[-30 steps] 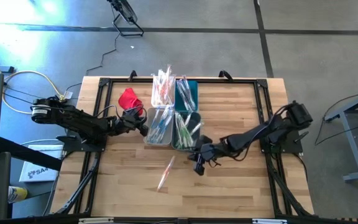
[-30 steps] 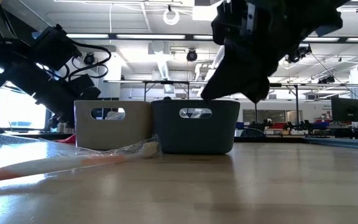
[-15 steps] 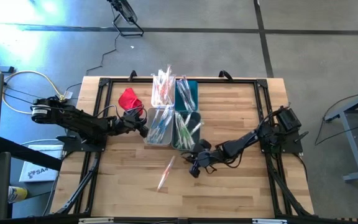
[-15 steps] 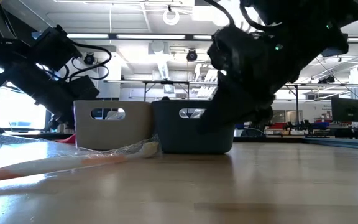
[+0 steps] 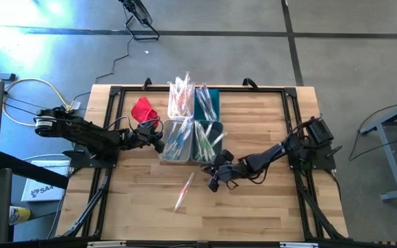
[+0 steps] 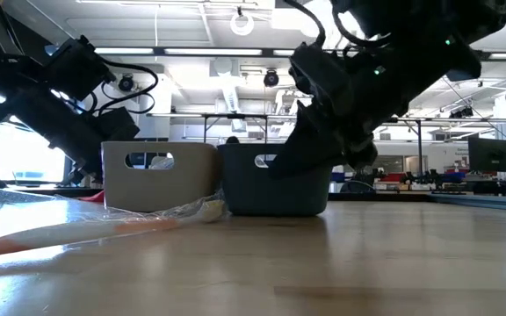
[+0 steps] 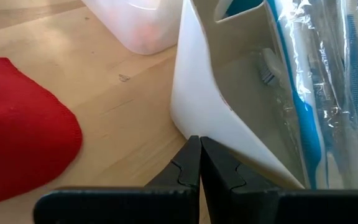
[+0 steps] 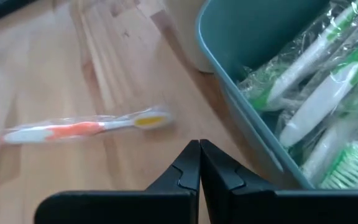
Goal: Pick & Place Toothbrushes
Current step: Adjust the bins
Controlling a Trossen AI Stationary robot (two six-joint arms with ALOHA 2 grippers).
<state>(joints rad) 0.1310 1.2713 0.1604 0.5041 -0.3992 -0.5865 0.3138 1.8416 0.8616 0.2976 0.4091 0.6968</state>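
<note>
One wrapped toothbrush (image 5: 183,191) with an orange handle lies flat on the wooden table, also seen in the right wrist view (image 8: 86,129). More wrapped toothbrushes fill the near white bin (image 5: 176,140), the near teal bin (image 5: 207,142) and the far white bin (image 5: 181,96). My right gripper (image 5: 212,185) is shut and hangs low over the table by the near teal bin's near corner (image 8: 253,130), right of the loose toothbrush. My left gripper (image 5: 160,145) is shut at the near white bin's left wall. My left gripper's shut fingertips (image 7: 191,149) stand level against the lower left wall of the near white bin (image 7: 210,118), coming from the table's left. Whether they touch the wall, I cannot tell.
A red cloth (image 5: 143,110) lies left of the bins, behind my left gripper. A far teal bin (image 5: 206,103) stands beside the far white one. Bare wood spreads across the table's near half around the loose toothbrush.
My right gripper has sunk toward the table and tipped up a little, shifting a little toward the table's left, nearer the loose toothbrush. It has stayed shut. The toothbrush lies where it was.
</note>
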